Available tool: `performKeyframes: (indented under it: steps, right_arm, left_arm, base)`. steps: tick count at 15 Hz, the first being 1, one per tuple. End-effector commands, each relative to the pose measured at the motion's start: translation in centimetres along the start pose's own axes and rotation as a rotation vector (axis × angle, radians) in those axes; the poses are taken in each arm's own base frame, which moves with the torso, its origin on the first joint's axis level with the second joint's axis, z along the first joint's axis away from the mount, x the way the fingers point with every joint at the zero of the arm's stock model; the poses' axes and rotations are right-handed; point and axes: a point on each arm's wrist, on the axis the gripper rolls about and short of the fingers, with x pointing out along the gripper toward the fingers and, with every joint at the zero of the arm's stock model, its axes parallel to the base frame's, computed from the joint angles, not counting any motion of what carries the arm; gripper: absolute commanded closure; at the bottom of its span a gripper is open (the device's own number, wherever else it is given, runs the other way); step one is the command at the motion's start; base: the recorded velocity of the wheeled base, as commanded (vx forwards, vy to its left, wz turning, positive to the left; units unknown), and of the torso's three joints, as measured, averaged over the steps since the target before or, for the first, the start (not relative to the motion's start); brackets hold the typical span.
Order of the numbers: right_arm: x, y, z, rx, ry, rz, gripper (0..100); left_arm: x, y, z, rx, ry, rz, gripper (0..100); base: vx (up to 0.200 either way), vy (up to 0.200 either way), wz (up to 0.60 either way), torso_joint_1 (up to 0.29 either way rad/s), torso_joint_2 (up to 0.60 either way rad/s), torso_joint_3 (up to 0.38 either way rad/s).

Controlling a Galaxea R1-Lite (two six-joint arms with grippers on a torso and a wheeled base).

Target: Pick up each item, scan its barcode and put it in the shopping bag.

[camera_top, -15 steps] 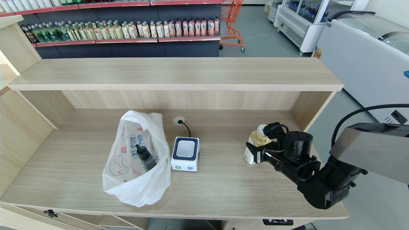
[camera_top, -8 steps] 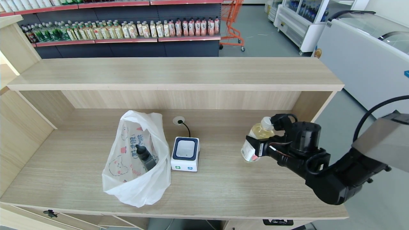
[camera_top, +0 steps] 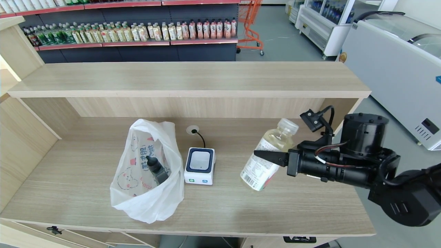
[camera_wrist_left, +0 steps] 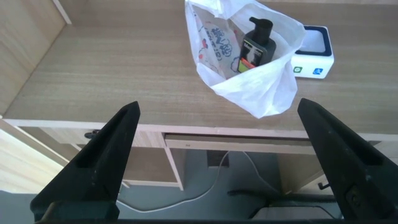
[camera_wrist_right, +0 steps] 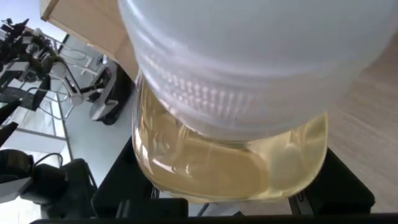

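Now our bottle [camera_top: 256,170] hangs tilted above the counter [camera_top: 224,203], lifted off it and carried nearer the scanner [camera_top: 200,165] within the last second, our right gripper [camera_top: 268,157] clamped around it. Scanning likely comes next; the bag [camera_top: 148,203] stands beyond. Our left gripper [camera_wrist_left: 217,168] is spread wide.

Clear bottle [camera_top: 260,169] filled pale yellow, capped and labelled white, bag [camera_top: 162,199] white, printed pink and navy, scanner [camera_top: 200,166] white, edged dark blue, counter [camera_top: 86,165] pale wood-grained.
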Motion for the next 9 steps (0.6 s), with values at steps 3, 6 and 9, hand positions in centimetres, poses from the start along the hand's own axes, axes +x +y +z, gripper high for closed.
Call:
performKeyframes:
  steps: [3,6,9]
  right_arm:
    - [-0.8,3.1,-1.3,0.021,0.044,0.137,100]
    - [-1.0,4.0,-1.2,0.005,0.063,0.243,100]
    - [-1.0,4.6,-1.5,0.008,0.077,0.262,100]
  left_arm:
    - [0.0,0.0,0.0,0.0,0.0,0.001,0]
    - [0.0,0.0,0.0,0.0,0.0,0.001,0]
    - [0.0,0.0,0.0,0.0,0.0,0.002,0]
  base:
    - [0.0,0.0,0.0,0.0,0.0,0.0]
    - [0.0,0.0,0.0,0.0,0.0,0.0]
    - [0.0,0.0,0.0,0.0,0.0,0.0]
